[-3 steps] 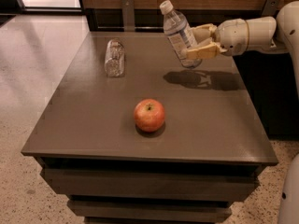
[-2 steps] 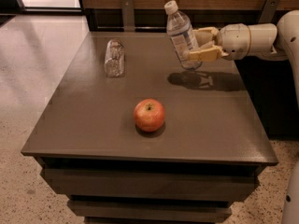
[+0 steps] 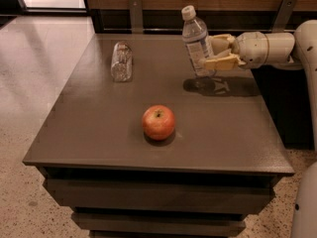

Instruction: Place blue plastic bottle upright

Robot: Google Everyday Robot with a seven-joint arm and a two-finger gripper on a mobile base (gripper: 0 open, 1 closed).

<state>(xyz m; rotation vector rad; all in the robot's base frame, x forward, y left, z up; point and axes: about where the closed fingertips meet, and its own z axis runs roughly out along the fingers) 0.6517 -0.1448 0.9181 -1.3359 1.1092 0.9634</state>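
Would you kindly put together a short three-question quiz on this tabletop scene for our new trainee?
1. True or false: the apple lies nearer the camera than the crinkled bottle.
2. What is the gripper, over the far right of the table, shut on? A) apple B) blue plastic bottle C) crinkled bottle
3. Fill in: the crinkled bottle lies on its ___.
Key: 1 true; 2 B; 3 side.

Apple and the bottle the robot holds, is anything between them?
No, in the camera view only bare table lies between the apple and the blue plastic bottle, which the gripper holds above the table's far side.
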